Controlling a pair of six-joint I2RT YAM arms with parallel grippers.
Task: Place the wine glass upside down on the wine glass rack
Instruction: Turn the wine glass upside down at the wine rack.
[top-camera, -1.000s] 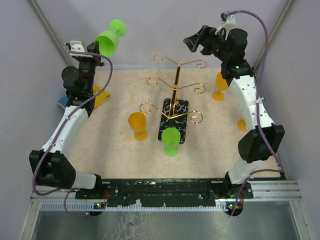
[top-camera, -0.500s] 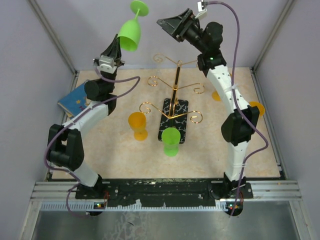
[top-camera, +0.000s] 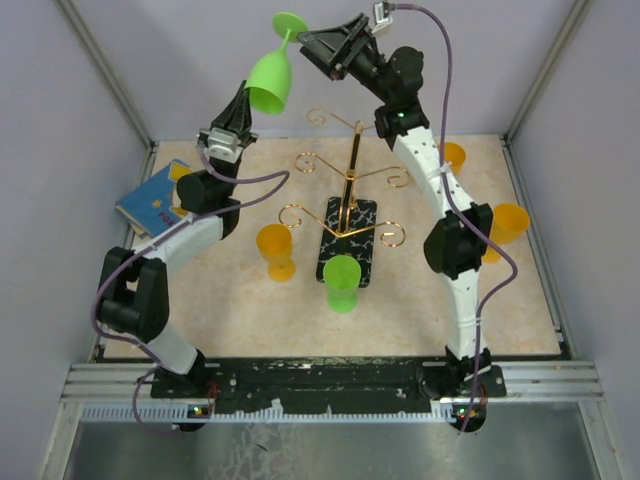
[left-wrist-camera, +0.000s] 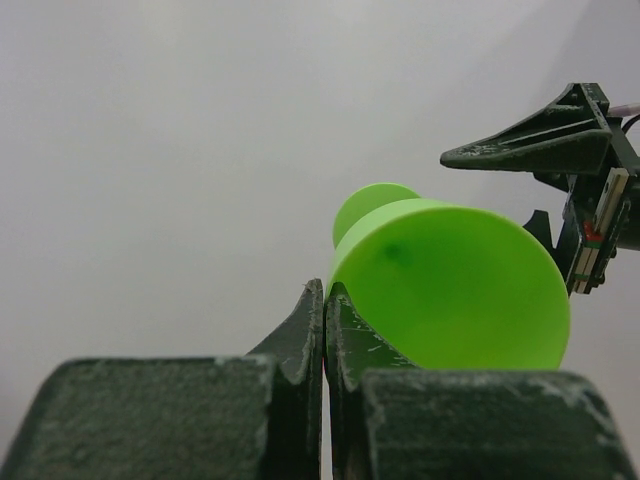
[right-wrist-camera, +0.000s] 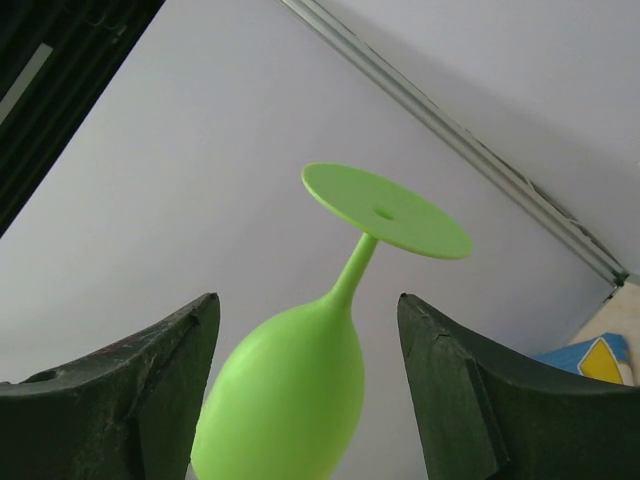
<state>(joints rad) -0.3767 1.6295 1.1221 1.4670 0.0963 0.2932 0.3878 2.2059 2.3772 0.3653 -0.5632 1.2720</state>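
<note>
Two grippers hang high at 11 o'clock of the rack (top-camera: 352, 165). Left gripper (top-camera: 244, 95) pinches the inverted green glass (top-camera: 270, 82) by its rim; right gripper (top-camera: 320, 45) has fingers spread wide, flanking it from 2 o'clock

The wine glass (right-wrist-camera: 285, 400) is smooth green plastic with a slight sheen. My left fingers (left-wrist-camera: 296, 345) are dark, matt and scuffed. The wine glass rack (top-camera: 352, 160) is glossy gold wire, probably metal.
</note>
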